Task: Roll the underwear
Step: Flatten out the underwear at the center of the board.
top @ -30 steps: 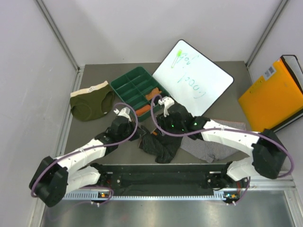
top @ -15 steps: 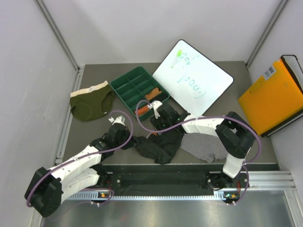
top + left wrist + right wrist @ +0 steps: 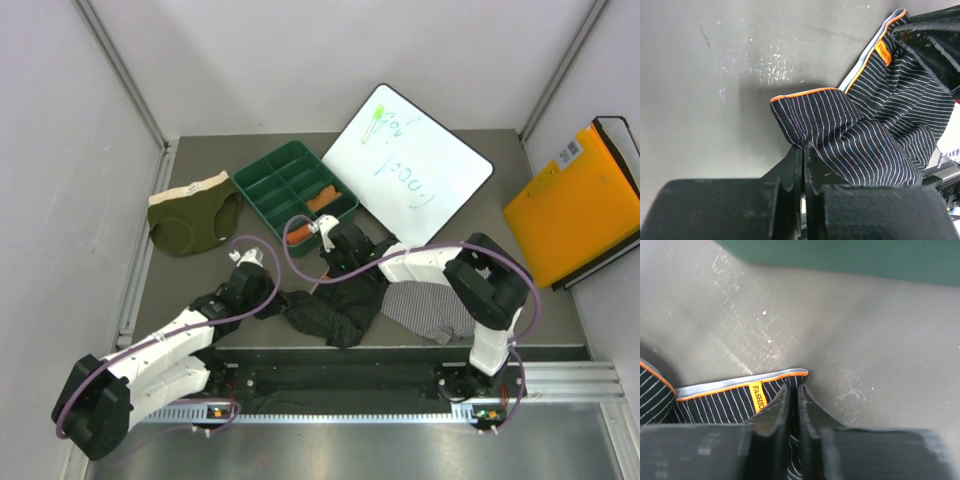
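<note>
both arms grip the black striped briefs, crumpled near the front of the table. the left gripper pinches a side edge; the right gripper nips the waistband corner. likely next: pulling it flat for rolling.

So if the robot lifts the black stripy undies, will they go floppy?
Probably floppy: the black striped underwear lies crumpled and folded. It looks thin, so likely light. Pinched at two edges by the left gripper and right gripper, its middle would probably sag.
</note>
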`<action>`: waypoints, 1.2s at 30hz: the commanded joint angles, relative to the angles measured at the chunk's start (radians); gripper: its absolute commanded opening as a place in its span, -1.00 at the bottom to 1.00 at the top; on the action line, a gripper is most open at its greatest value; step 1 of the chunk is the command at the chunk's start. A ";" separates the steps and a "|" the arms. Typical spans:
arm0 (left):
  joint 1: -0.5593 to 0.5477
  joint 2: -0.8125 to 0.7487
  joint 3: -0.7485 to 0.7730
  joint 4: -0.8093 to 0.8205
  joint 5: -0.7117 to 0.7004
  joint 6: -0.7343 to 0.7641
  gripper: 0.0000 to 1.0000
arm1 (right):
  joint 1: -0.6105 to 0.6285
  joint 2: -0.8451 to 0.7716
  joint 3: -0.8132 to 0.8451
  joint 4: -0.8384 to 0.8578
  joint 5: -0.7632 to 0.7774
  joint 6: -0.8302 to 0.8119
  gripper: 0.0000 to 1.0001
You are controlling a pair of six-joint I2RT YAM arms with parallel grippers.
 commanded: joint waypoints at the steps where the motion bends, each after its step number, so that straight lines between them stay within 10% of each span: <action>1: -0.003 -0.007 -0.003 0.026 -0.014 0.035 -1.00 | -0.005 0.041 0.034 0.009 0.088 -0.007 -1.00; 8: -0.002 0.075 0.112 0.006 -0.113 0.127 -1.00 | -0.049 -0.003 0.119 -0.060 0.194 -0.022 -1.00; 24: -0.041 -0.033 0.394 -0.028 0.040 0.459 -1.00 | -0.051 -0.648 0.037 -0.274 0.406 -0.048 -1.00; 36: -0.458 0.020 0.568 -0.071 -0.293 0.321 -1.00 | -0.051 -0.931 0.097 -0.470 0.516 -0.073 -1.00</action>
